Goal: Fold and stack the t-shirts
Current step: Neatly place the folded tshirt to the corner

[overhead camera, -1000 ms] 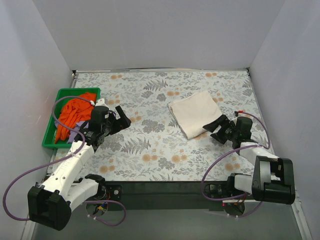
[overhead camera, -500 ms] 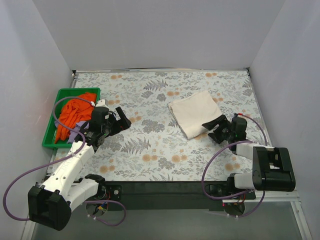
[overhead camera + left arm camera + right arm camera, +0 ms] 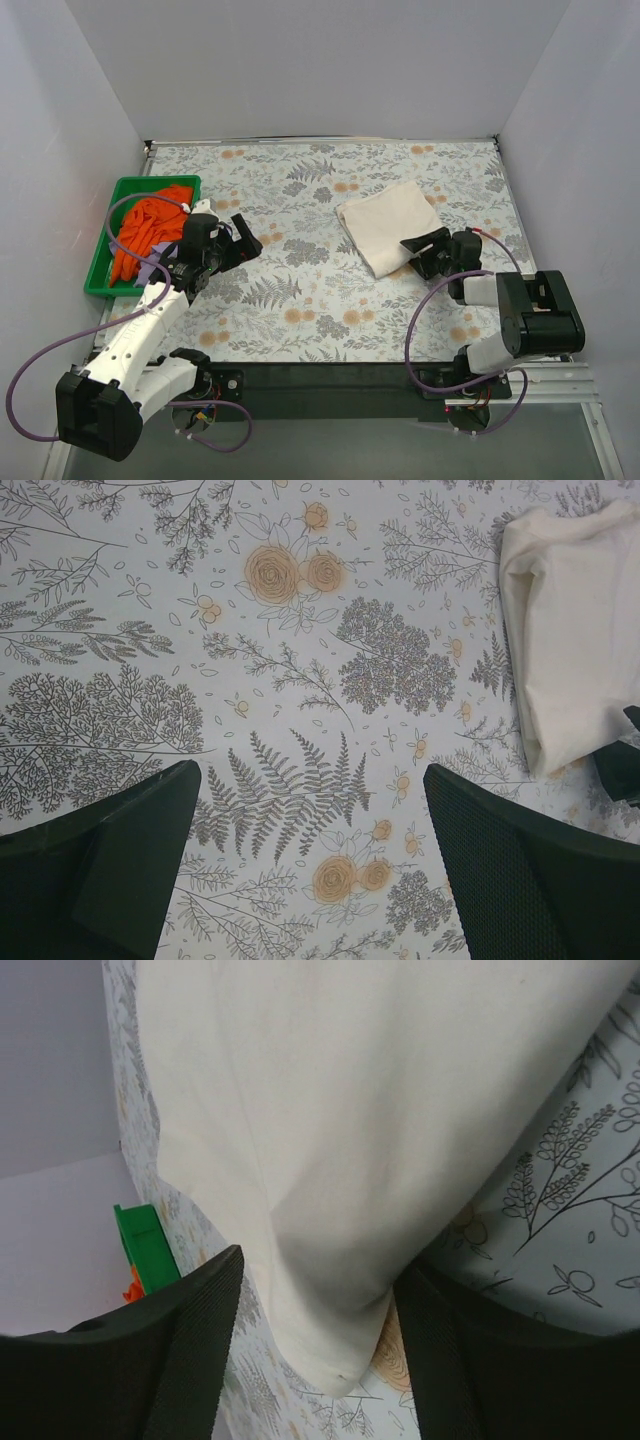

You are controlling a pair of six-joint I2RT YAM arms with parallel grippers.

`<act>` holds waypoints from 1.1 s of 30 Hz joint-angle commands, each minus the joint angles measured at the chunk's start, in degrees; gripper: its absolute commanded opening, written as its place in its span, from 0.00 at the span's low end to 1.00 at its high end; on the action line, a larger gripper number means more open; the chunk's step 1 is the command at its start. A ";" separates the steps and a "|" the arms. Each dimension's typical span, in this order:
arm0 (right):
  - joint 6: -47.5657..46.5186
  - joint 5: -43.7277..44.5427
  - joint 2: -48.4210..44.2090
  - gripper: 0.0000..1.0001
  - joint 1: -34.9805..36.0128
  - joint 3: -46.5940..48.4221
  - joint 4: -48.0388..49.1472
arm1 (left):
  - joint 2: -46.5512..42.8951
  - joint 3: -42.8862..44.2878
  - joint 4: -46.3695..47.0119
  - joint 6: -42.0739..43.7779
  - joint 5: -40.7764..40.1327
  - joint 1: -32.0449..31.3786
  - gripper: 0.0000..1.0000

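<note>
The cream t-shirt (image 3: 388,224) lies folded on the table right of centre. My right gripper (image 3: 424,250) is open at its near right corner. In the right wrist view the cream t-shirt (image 3: 350,1110) fills the top, and its corner lies between my right gripper's (image 3: 320,1270) spread fingers. The orange t-shirt (image 3: 150,222) lies bunched in the green tray (image 3: 102,270). A bit of pale lavender cloth (image 3: 149,268) shows at the tray's near edge, partly under my left arm. My left gripper (image 3: 240,245) is open and empty over bare table, left of the cream t-shirt (image 3: 575,630).
The table has a floral cover (image 3: 300,300). White walls close it in on the left, back and right. The green tray (image 3: 146,1250) sits against the left wall. Purple cables loop beside both arm bases.
My right gripper has moved left, up to the cream t-shirt's near corner, with its fingers now either side of it. My left arm has not moved.
</note>
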 commanded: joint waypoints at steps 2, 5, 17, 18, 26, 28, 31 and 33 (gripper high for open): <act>2.21 4.93 4.45 0.52 0.63 1.65 -2.05 | -1.14 0.41 -1.67 0.85 -0.46 -0.06 0.87; 2.47 6.16 6.38 0.25 0.63 3.75 -1.43 | -1.23 0.49 -2.20 1.03 -0.90 -0.06 0.87; 5.20 10.64 16.66 0.01 -3.85 18.95 2.87 | -1.49 0.93 -3.95 1.03 -2.83 -0.14 0.87; 5.46 10.99 17.02 0.01 -6.03 20.79 3.05 | -1.49 0.93 -4.13 1.03 -2.83 -0.06 0.87; 11.17 16.61 17.65 0.01 -15.62 21.17 6.39 | -0.97 0.85 -5.01 0.68 -2.66 -0.06 0.87; 11.96 16.80 16.59 0.01 -18.00 18.90 7.18 | -0.97 0.67 -4.92 0.42 -2.48 -0.06 0.87; 11.88 17.67 12.99 0.01 -20.02 14.42 7.62 | -0.70 0.49 -4.57 0.42 -2.13 -0.06 0.87; 11.44 17.42 10.88 0.01 -20.20 12.39 7.62 | -0.62 0.32 -4.22 0.50 -2.13 -0.06 0.87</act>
